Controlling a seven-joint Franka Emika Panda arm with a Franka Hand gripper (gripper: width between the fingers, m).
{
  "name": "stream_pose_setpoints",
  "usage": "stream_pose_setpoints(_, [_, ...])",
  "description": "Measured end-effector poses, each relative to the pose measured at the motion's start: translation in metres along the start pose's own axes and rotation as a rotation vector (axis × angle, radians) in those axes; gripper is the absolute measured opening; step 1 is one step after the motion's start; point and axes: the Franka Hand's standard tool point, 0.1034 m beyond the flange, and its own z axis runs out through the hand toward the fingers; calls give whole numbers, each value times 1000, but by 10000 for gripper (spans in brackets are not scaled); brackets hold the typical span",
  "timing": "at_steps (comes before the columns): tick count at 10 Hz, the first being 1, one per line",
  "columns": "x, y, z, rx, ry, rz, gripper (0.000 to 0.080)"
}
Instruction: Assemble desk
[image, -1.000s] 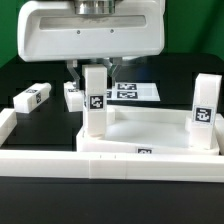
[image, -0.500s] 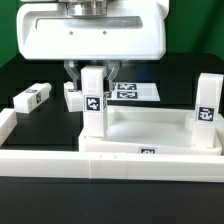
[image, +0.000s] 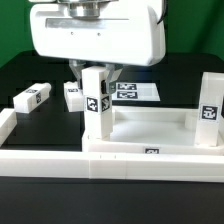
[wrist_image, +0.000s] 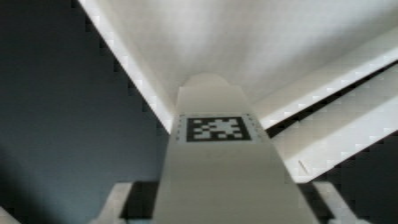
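A white square-section leg (image: 96, 102) stands upright at the near corner of the white rimmed tabletop (image: 150, 127), on the exterior view's left. My gripper (image: 94, 72) comes down from above and is shut on this leg's upper part. The wrist view looks down the held leg (wrist_image: 217, 160) past its tag to the tabletop (wrist_image: 267, 40), with one of my fingers (wrist_image: 125, 200) on each side of the leg. A second leg (image: 209, 115) stands upright at the tabletop's corner on the exterior view's right. Two loose legs (image: 32, 98) (image: 72, 95) lie on the black table behind.
A long low white barrier wall (image: 50, 160) runs along the front, against the tabletop's near edge. The marker board (image: 132, 91) lies flat behind the tabletop. The gripper's large white body hides the upper middle of the exterior view.
My gripper and the held leg have turned in place. The tabletop and its other upright leg have shifted slightly toward the exterior view's right. The grip is unchanged.
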Motion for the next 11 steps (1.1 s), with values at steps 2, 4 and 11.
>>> stream_pose_setpoints(2, [-1, -2, 0, 3, -2, 98, 290])
stream_pose_setpoints(4, [-1, -2, 0, 4, -2, 97, 292])
stream_pose_setpoints(11, [-4, -6, 1, -22, 2, -509, 647])
